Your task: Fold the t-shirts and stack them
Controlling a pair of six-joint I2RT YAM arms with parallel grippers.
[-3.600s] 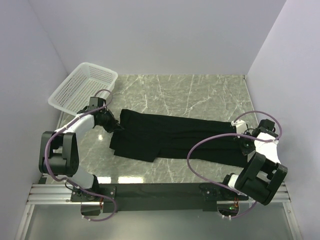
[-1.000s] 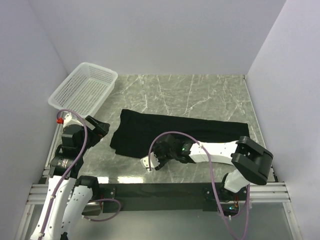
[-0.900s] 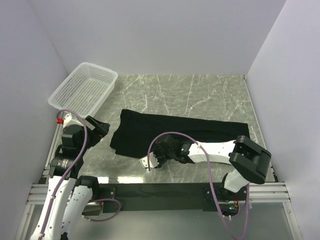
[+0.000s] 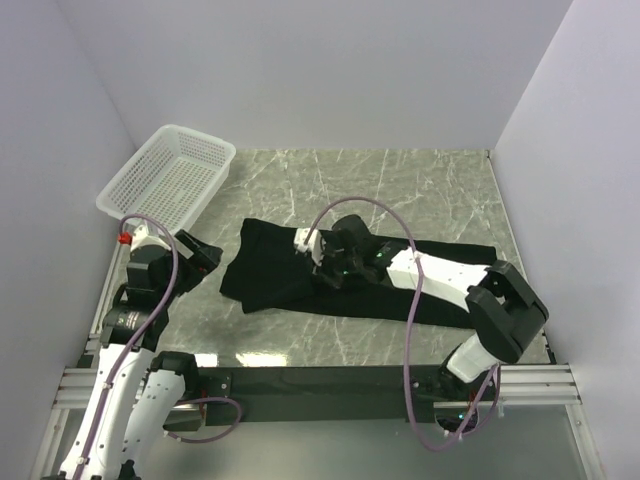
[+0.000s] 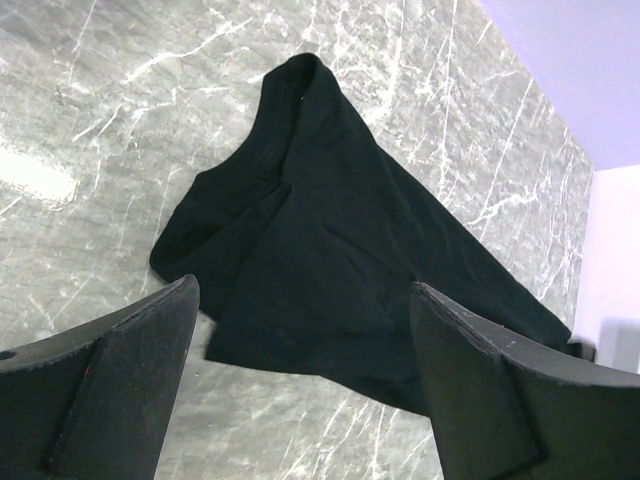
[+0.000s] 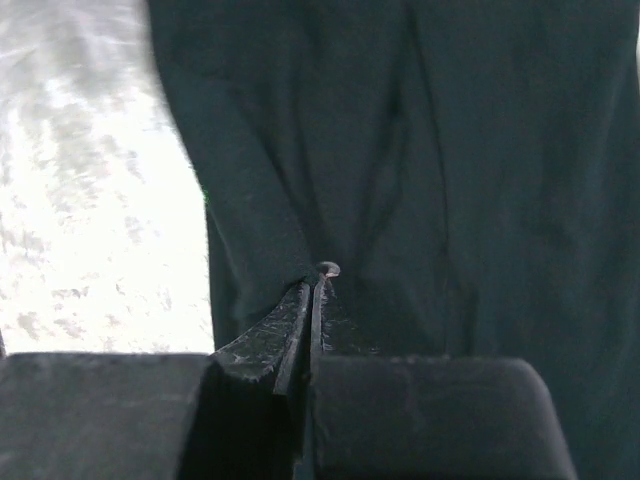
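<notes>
The t-shirt (image 4: pixel 265 270) lies spread across the middle of the marbled counter (image 4: pixel 400 180) in the overhead view, a long black shape whose left part looks rumpled and partly doubled over. We see the right arm reaching in from the right over the cloth, with the right pincer (image 4: pixel 322 265) down on the shirt's left half. The left pincer (image 4: pixel 200 255) sits off the shirt near its left edge, and the white mesh basket (image 4: pixel 170 180) stands well apart in the far left corner. From the left wrist we look down on the t-shirt (image 5: pixel 330 260) lying loosely on the counter (image 5: pixel 120 120), its nearest end bunched into soft folds. The left pincer (image 5: pixel 302 285) is spread wide above it, its two dark fingers (image 5: pixel 100 390) framing the cloth and gripping nothing. From the right wrist, the right pincer (image 6: pixel 312 300) has its fingers pressed together, and the creases in the t-shirt (image 6: pixel 450 150) run to their tips, so we read it as pinching a fold of the black cloth. A strip of pale counter (image 6: pixel 90 200) shows to the left of the shirt's edge.
</notes>
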